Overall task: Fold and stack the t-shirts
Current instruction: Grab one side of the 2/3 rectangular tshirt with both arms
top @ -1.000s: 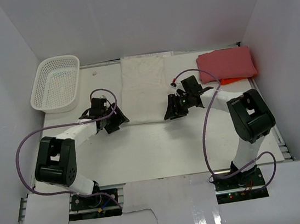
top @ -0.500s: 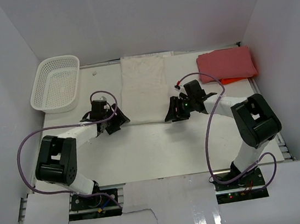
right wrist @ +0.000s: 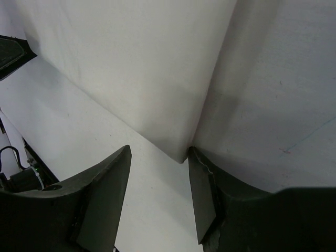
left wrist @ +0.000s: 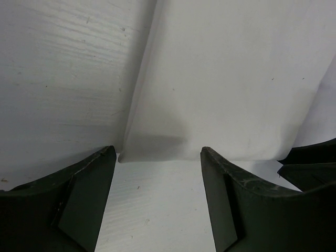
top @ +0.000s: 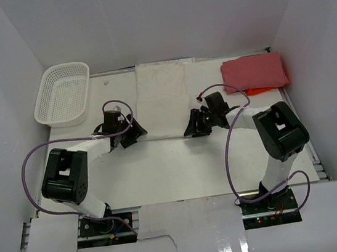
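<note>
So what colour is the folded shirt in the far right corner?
Red t-shirt; top external view.

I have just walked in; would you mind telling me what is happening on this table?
Two robot arms are working on the cream-white t-shirt, which lies on the table as a long folded strip. The left gripper and the right gripper are each down at one near corner of it, jaws open around the corner, not yet gripping. The red t-shirt lies folded at the far right, and a white mesh basket sits at the far left.
</note>
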{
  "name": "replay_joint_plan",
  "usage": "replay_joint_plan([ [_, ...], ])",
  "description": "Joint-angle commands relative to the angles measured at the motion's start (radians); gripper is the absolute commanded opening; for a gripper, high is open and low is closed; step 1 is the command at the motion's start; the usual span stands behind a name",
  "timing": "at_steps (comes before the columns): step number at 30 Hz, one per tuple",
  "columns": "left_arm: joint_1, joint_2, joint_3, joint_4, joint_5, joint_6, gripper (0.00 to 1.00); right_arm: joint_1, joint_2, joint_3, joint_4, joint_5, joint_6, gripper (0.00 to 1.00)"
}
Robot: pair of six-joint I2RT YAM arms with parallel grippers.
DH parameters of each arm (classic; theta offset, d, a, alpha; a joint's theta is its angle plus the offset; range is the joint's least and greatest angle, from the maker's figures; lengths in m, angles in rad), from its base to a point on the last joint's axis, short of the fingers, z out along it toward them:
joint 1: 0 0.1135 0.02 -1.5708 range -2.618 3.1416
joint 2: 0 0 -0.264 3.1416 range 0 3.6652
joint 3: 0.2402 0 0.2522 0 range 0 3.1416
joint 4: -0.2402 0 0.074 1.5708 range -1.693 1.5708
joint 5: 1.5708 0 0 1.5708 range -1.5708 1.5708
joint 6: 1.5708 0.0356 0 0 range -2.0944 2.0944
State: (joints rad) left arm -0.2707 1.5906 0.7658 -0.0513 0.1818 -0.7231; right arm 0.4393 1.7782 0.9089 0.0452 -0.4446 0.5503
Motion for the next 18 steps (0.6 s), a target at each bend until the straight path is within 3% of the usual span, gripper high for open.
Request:
replay_joint_plan([
  [1,0.001,0.026,0.007,-0.015,-0.011,0.008,0.77,0.004,0.032,0.025,0.035,0.041,0.005,0.54],
  [5,0.001,0.031,0.004,-0.01,-0.016,0.014,0.76,0.004,0.041,0.042,0.024,0.053,-0.01,0.48],
  [6,0.001,0.031,0.003,-0.009,-0.021,0.014,0.75,0.004,0.041,0.045,0.019,0.056,-0.012,0.42],
  [7,0.001,0.032,0.001,-0.009,-0.022,0.014,0.75,0.004,0.041,0.042,0.021,0.058,-0.012,0.26],
  [10,0.001,0.037,-0.005,-0.01,-0.025,0.014,0.73,0.004,0.041,0.038,0.031,0.055,-0.01,0.08],
  [18,0.002,0.051,-0.034,0.004,-0.024,0.008,0.7,0.004,0.041,0.042,0.035,0.04,-0.012,0.08],
])
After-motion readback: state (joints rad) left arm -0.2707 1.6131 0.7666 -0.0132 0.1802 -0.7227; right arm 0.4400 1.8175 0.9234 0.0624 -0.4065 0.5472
